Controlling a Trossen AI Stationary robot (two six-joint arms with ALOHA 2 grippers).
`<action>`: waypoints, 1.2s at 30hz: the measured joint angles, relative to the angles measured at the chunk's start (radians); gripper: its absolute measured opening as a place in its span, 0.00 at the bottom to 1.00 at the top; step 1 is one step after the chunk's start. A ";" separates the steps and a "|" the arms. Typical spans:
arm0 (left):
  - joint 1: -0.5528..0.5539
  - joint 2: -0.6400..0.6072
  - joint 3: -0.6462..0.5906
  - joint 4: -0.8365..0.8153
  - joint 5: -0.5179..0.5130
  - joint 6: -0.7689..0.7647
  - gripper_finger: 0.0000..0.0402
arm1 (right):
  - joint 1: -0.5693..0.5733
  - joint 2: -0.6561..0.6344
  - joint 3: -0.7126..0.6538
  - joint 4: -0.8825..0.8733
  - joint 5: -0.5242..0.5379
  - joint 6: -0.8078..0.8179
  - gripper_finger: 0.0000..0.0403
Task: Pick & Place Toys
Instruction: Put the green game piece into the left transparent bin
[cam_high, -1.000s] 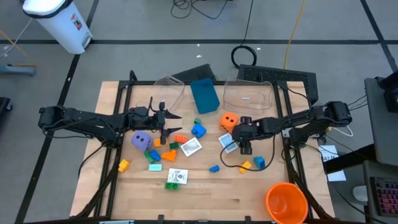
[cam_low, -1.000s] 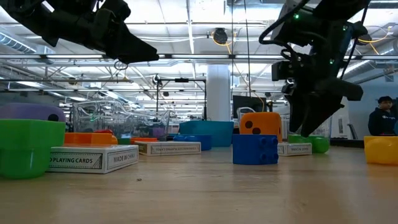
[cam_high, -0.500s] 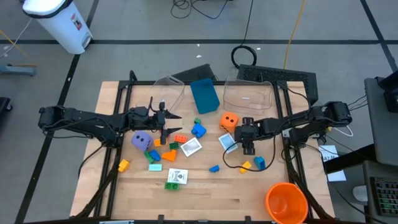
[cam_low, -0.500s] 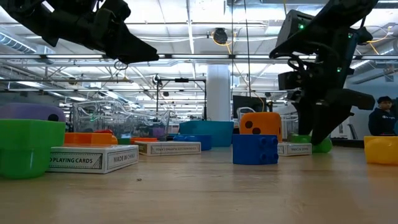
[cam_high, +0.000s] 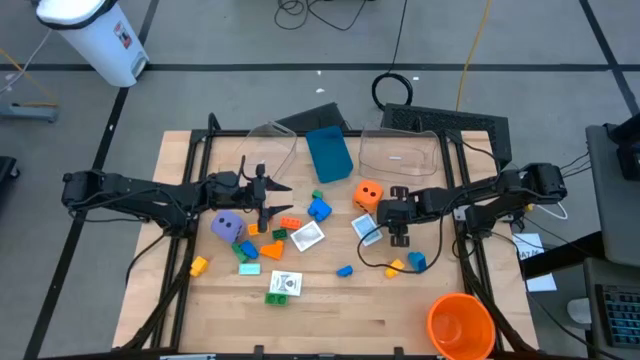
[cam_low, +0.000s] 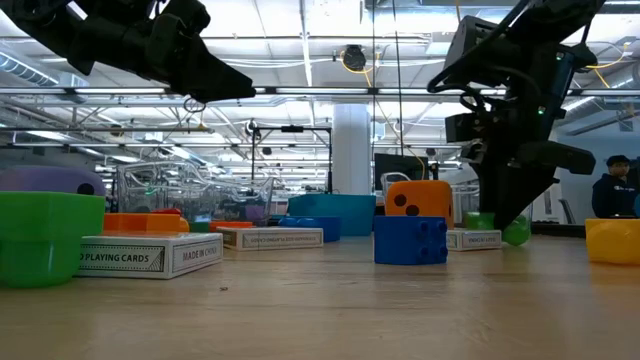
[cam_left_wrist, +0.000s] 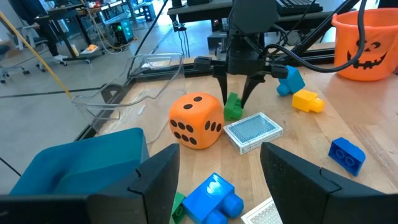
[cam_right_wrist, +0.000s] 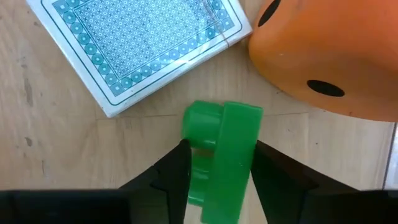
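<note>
The wooden table is scattered with toys. Right of centre in the high view, the right gripper is set over a green brick, its fingers parted narrowly with the brick between them. In the right wrist view the brick lies at lower centre, just beside the orange die and a card deck. A square closure is advised, though contact cannot be confirmed. The left gripper waits left of centre, its fingers spread wide.
</note>
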 joint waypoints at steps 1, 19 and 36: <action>0.000 0.000 0.000 0.000 0.000 0.000 0.57 | 0.000 0.000 0.000 -0.001 -0.001 0.000 0.35; 0.000 0.000 0.000 0.000 0.000 0.000 0.57 | 0.000 0.001 0.000 -0.009 -0.001 -0.010 0.20; 0.000 0.000 0.000 0.001 0.000 0.000 0.57 | 0.000 -0.052 -0.003 -0.025 -0.004 -0.024 0.19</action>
